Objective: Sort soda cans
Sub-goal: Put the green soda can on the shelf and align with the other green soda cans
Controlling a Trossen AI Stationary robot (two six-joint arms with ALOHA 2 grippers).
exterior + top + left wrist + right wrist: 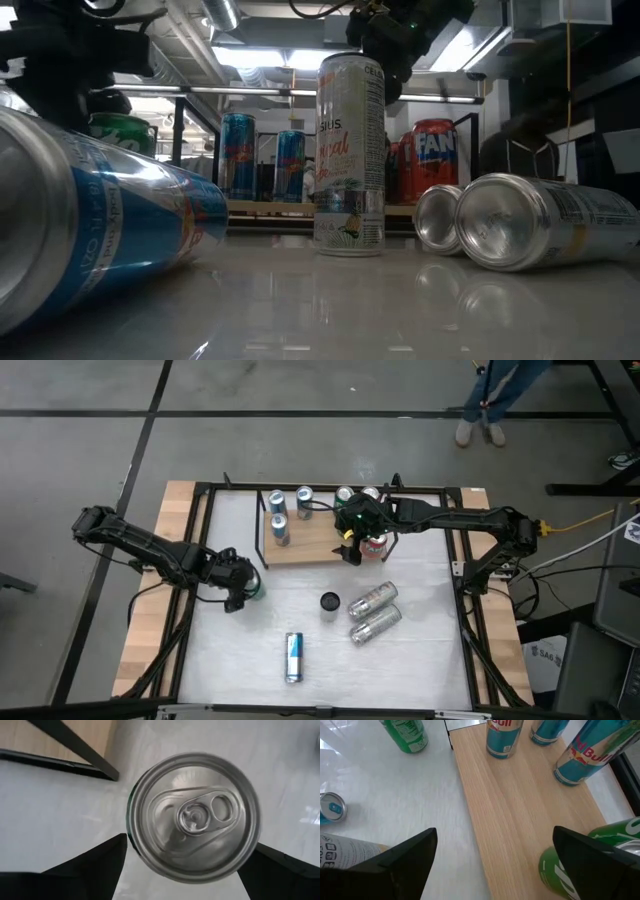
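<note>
A green can (258, 589) stands upright on the white table left of centre; its silver top (195, 817) fills the left wrist view. My left gripper (238, 585) is over it, pointing down, open, with one finger (100, 865) on either side of the can. My right gripper (348, 540) hangs open and empty over the wooden board (520, 820), next to a red can (374, 546). Three blue cans (280, 510) and two green cans (356, 494) stand on the board. My left gripper comes at the green can from above, its fingers beside two opposite sides of the can's upper wall (131, 820). I cannot tell whether they touch it. The can's foot (415, 747) appears to stand on the table.
A tall can with a black top (330, 602) stands mid-table. Two silver cans (374, 612) lie on their sides right of it. A blue can (293, 657) lies near the front edge. A black frame (330, 487) rims the table. A person's legs (490, 400) show beyond the far edge.
</note>
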